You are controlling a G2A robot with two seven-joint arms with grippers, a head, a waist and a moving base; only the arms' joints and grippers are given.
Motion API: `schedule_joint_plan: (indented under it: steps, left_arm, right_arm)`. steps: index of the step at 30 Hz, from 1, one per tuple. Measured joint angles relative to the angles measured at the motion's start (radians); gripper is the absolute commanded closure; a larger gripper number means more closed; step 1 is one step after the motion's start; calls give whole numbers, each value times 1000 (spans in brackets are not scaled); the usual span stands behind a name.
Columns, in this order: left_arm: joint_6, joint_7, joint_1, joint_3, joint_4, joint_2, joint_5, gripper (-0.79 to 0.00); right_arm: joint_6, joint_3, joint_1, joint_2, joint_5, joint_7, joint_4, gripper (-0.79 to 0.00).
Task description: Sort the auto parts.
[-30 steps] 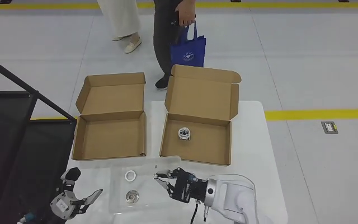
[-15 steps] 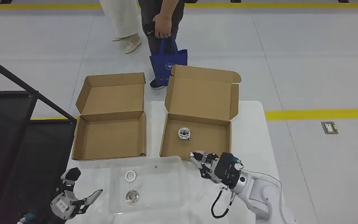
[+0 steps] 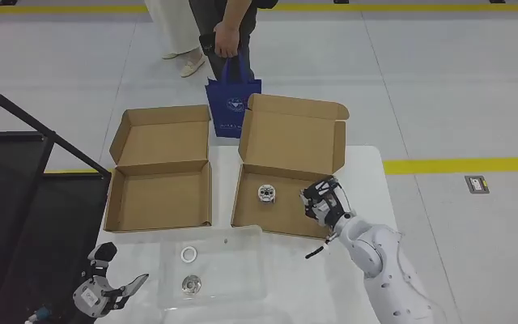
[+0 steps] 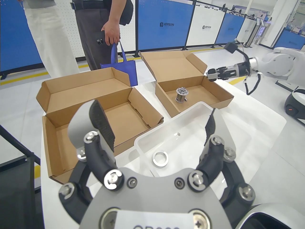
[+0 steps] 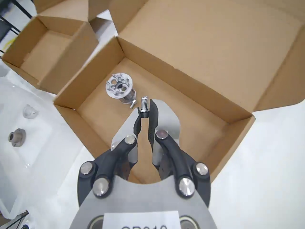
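our right jaws now hang over the right box (image 5: 202,110), no longer over the tray (image 3: 235,267), clamped on a bolt (image 5: 144,107); our left jaws gape wide, empty, near the tray.

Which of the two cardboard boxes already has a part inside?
The cardboard box beneath the right gripper; a finned metal spool sits in it, unlike the other box.

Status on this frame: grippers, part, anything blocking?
Right gripper shut on bolt, above right box. Left gripper open by tray. Spool inside box, apart from gripper.
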Motion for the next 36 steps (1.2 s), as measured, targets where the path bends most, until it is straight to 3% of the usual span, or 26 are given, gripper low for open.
schedule_joint_plan:
  steps: [13, 22, 25, 31, 36]
  left_arm:
    - [0, 0, 0, 0, 0, 0, 0, -785]
    - [0, 0, 0, 0, 0, 0, 0, -785]
    - [0, 0, 0, 0, 0, 0, 0, -785]
    - [0, 0, 0, 0, 0, 0, 0, -785]
    - [0, 0, 0, 0, 0, 0, 0, -785]
  right_arm:
    - [84, -83, 171, -12, 66, 252, 244, 0]
    - [145, -133, 250, -24, 80, 301, 357, 0]
    - [154, -141, 260, -25, 85, 295, 375, -52]
    - [161, -145, 265, -23, 93, 290, 385, -83]
    - [157, -138, 249, -17, 97, 276, 363, -188]
